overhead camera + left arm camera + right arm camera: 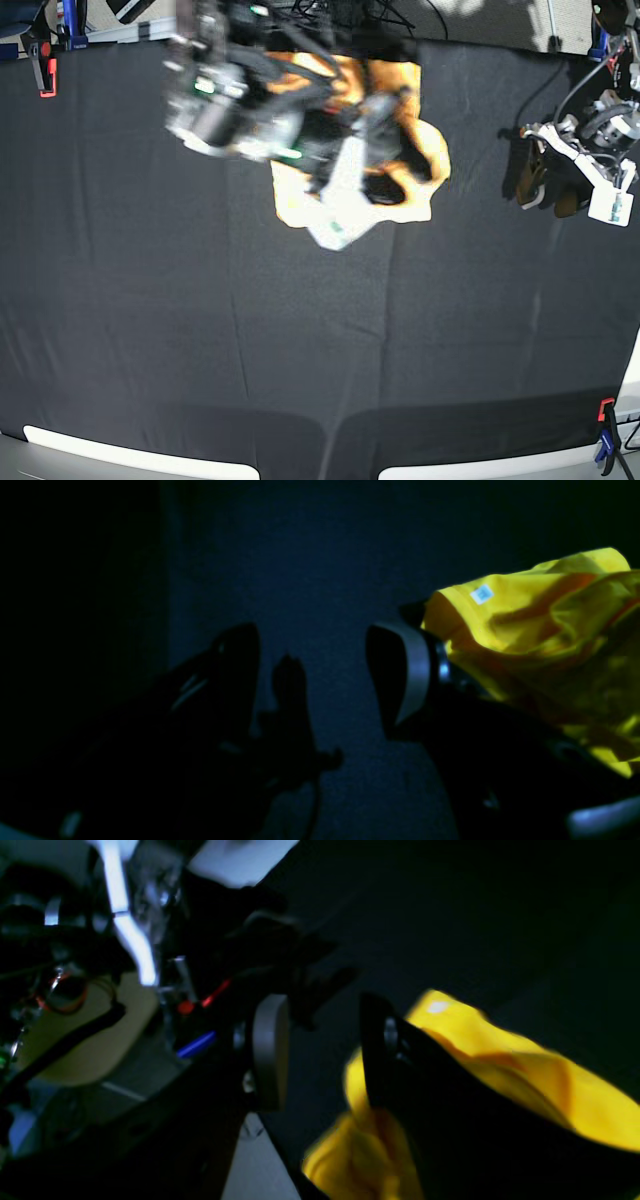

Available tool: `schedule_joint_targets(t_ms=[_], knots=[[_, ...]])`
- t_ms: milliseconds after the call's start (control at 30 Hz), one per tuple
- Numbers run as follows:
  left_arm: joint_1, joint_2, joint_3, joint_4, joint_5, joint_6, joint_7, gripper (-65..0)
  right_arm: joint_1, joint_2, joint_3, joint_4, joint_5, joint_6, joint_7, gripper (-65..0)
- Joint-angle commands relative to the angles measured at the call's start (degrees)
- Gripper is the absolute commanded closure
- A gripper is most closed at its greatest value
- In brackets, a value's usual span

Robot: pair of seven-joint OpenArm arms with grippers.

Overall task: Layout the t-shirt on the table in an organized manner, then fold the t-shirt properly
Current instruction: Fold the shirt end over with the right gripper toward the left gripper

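The t-shirt (415, 165) lies crumpled in a loose heap at the upper middle of the base view, on the black counter (300, 340), far from spread out, so the work in hand looks like the laying-out stage and not yet any folding. The right end effector (372, 118) reaches over the heap from the upper left of that frame, blurred; in the right wrist view its jaws stand apart, with yellow-looking cloth beside and behind the right-hand finger and nothing visibly pinched between them, though whether the cloth touches that finger cannot be told. The left end effector (548, 178) hangs at the right edge of the base view, well apart from the shirt there, jaws partly open and empty; in the left wrist view the cloth bunches at the right of the frame, just behind one finger (407, 672), and a small pale label (481, 594) shows near a hem. To do this step well, each arm would likely want a distinct edge of the garment, a shoulder seam or hem corner for preference, taken as a single layer and not a bunched handful. Pulling the two grips outward, low over the counter, should draw out the wrinkles. A grab at the middle of the heap risks dragging the bundle along unchanged.
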Motion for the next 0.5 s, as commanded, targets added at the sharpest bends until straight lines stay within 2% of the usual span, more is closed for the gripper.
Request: schedule_joint_targets(t_ms=[0, 233, 367, 467], knots=[[-0.3, -0.6, -0.4, 1.1, -0.9, 0.0, -1.5, -34.8, -0.3, 0.7, 1.5, 1.7, 0.6, 0.0, 0.7, -22.9], [-0.3, -0.6, -0.4, 1.1, -1.0, 0.0, -1.5, -34.8, -1.8, 7.0, 13.0, 2.8, 1.4, -0.2, 0.2, -22.9], [-0.3, -0.6, -0.4, 1.1, -1.0, 0.0, -1.5, -34.8, -1.8, 8.5, 18.1, 2.5, 3.8, -0.2, 0.5, -22.9], [-0.3, -0.6, -0.4, 1.1, -1.2, 0.0, -1.5, -34.8, -1.7, 9.2, 18.9, 0.9, 3.8, -0.2, 0.5, -22.9]])
